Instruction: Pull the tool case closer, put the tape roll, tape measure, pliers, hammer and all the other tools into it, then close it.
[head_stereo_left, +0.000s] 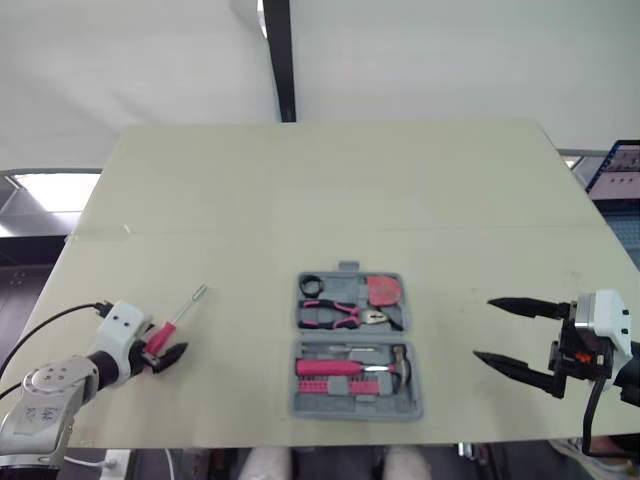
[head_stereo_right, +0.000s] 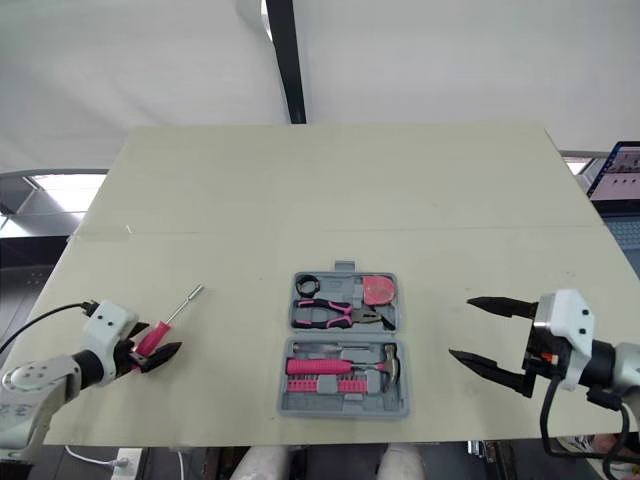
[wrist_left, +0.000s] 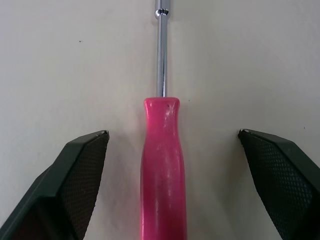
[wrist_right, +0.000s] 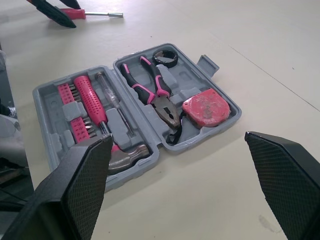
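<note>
Tool case (head_stereo_left: 355, 409) lies open and flat near the front edge of the table (head_stereo_left: 300, 190), about in the middle between both arms. In its far half sit the tape roll (head_stereo_left: 311, 286), the pliers (head_stereo_left: 340, 315) and the red tape measure (head_stereo_left: 383, 290). In the near half sit the hammer (head_stereo_left: 397, 364), the pink strips of bits and a slim grey screwdriver.

One screwdriver (head_stereo_left: 180, 315) is outside the case, well apart from it on the robot's left, with its metal shaft pointing away. The left gripper (wrist_left: 172, 133) stands around its pink handle with the fingers (wrist_left: 82, 170) open. They are not touching it on either side.

The right gripper (head_stereo_left: 483, 328) hangs to the right of the case, apart from it, opened wide and holding nothing. A screen (head_stereo_left: 615, 170) shows beyond the table's right edge.
</note>
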